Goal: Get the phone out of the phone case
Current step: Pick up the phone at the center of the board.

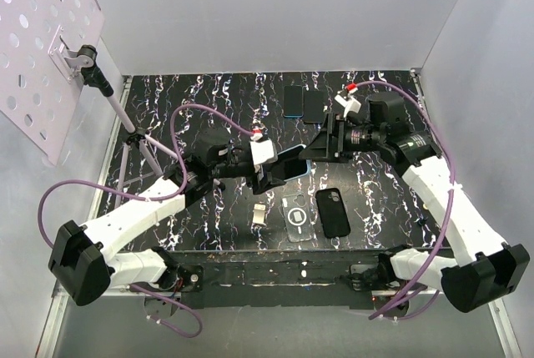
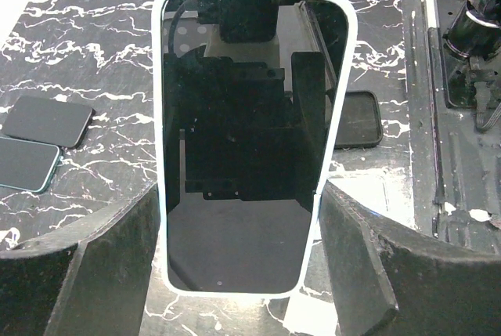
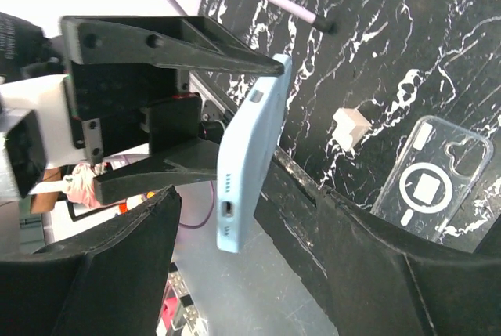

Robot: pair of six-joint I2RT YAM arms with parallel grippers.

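Note:
The phone (image 2: 243,156), dark screen towards the left wrist camera, sits inside a light blue phone case (image 3: 254,140). My left gripper (image 2: 239,195) is shut on the two long sides of the cased phone and holds it off the table (image 1: 217,95). In the top view the cased phone (image 1: 292,162) hangs mid-table between both arms. My right gripper (image 3: 246,203) is open around the end with the charging port. There is a gap between each finger and the case. In the top view the right gripper (image 1: 315,151) is just right of the phone.
A clear case (image 1: 298,216), a black case (image 1: 333,212) and a small white block (image 1: 260,212) lie near the front edge. Two dark phones (image 1: 293,101) (image 1: 314,106) rest at the back. A tripod stand (image 1: 125,124) rises at the left.

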